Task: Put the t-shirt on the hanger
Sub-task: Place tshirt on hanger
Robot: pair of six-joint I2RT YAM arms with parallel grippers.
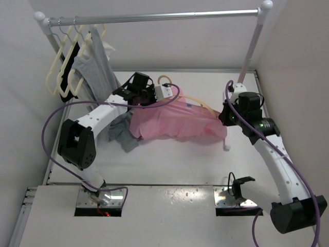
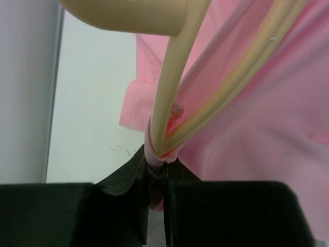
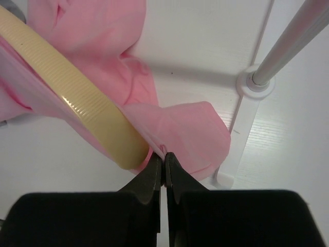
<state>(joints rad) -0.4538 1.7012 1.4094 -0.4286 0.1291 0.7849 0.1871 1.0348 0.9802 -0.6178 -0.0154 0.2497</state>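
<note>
The pink t-shirt (image 1: 175,121) is held up between my grippers, over the middle of the table. The peach-beige hanger (image 1: 198,103) is partly inside it, its hook (image 1: 164,78) sticking out at the top. My left gripper (image 1: 154,95) is shut on the shirt's neck edge (image 2: 154,157), where the hanger's bars (image 2: 169,92) come out of the cloth. My right gripper (image 1: 224,117) is shut on the shirt's right edge (image 3: 163,150), next to the hanger's ribbed end (image 3: 87,110). Much of the hanger's frame shows outside the cloth.
A clothes rail (image 1: 154,18) spans the back, with cream hangers (image 1: 67,62) and a gray garment (image 1: 95,62) at its left end. More gray cloth (image 1: 123,135) lies left of the shirt. The rail's right post (image 1: 249,56) and foot (image 3: 252,85) stand by my right gripper.
</note>
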